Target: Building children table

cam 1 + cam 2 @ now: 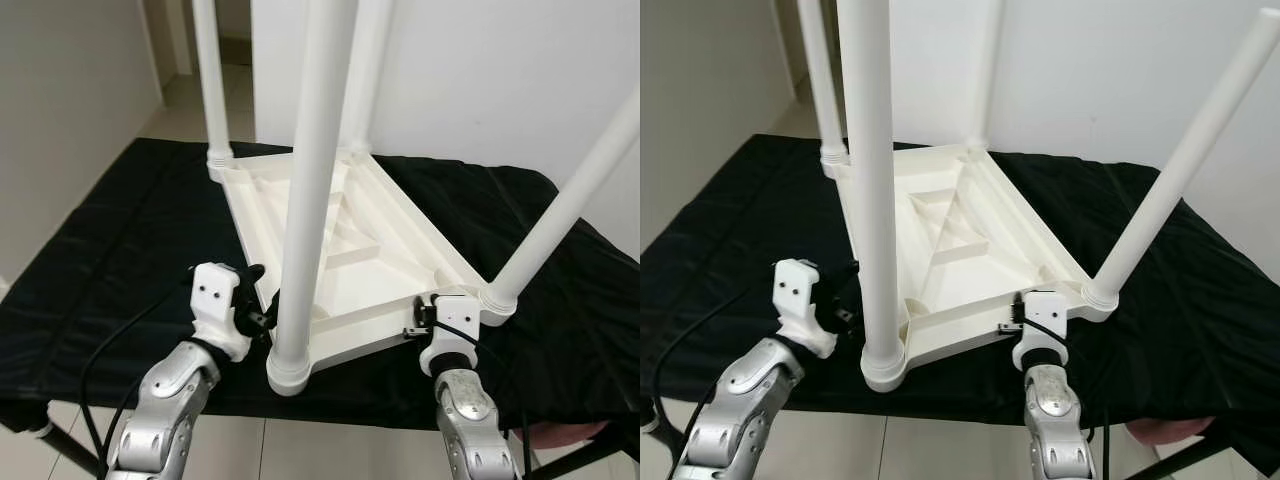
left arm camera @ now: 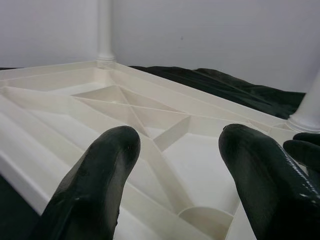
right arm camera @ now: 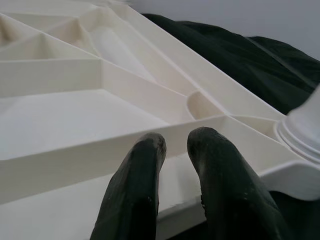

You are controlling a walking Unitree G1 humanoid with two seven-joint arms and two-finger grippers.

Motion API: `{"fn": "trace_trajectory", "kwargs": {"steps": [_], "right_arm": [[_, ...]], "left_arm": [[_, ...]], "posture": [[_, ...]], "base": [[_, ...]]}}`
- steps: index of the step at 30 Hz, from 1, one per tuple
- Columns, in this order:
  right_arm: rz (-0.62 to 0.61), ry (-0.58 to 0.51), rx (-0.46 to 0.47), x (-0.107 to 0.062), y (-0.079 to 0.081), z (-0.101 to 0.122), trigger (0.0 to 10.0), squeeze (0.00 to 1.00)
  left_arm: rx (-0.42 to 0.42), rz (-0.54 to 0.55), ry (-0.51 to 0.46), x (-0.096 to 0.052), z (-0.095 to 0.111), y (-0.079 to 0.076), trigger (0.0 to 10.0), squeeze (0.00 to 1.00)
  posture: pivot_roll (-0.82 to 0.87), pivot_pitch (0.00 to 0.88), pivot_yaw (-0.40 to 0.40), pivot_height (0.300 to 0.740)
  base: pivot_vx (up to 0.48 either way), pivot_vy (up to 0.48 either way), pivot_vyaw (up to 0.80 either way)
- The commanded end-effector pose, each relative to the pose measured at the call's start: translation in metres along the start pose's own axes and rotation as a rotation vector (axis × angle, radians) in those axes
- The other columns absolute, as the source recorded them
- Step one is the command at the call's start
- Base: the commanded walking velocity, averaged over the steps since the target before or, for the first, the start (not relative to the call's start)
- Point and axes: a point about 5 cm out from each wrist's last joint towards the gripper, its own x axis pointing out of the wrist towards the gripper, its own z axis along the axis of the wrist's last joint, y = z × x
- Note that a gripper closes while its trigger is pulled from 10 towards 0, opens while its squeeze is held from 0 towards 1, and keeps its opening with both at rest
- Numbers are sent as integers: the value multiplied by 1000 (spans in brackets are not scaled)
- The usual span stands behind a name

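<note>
The left gripper, its two black fingers spread apart with nothing between them, hovers at the near edge of an upturned white tabletop, just beside the near leg. The right gripper, fingers drawn almost together and holding nothing, rests against the tabletop's near rim close to the right-hand corner, where a second leg slants up out of its socket. Two more legs stand at the far corners. The table lies upside down, ribs showing, on a black cloth spread over a low platform, with a white wall behind and a tiled floor below. All four legs appear fitted, so the build looks nearly done. The risk now seems to be a push at the near rim: it could slide the light tabletop across the loose cloth, or tip the tall legs towards the robot, and the right-hand leg could work loose if not fully seated.
</note>
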Motion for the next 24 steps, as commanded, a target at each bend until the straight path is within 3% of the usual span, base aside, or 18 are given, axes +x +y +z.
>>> {"fn": "trace_trajectory", "kwargs": {"steps": [1,7,8,14,21,24], "right_arm": [[-34,9,-10,-1,-5,1,10000,0],[-100,-8,-21,-8,-9,0,10000,0],[-141,-3,-13,-12,-11,0,10000,0],[-185,-28,-26,-15,-14,3,10000,0],[-407,-29,-61,-28,-41,1,10000,0],[-494,-11,-16,-30,-52,0,10000,0]], "left_arm": [[3,-112,4,4,0,-12,10000,0],[-4,-147,-20,15,5,-22,10000,0],[5,-178,-33,23,7,-26,10000,0],[21,-231,-45,30,9,-32,10000,0],[7,-372,-48,36,17,-45,10000,0],[10,-434,-61,39,24,-51,10000,0]], "posture": [[-31,0,-23,740],[-34,0,-25,740],[-33,0,-26,740],[-44,0,-26,740],[-56,0,-30,740],[-61,0,-36,740]], "base": [[0,0,0],[0,0,0],[0,0,0],[0,0,0],[0,0,0],[0,0,0]]}}
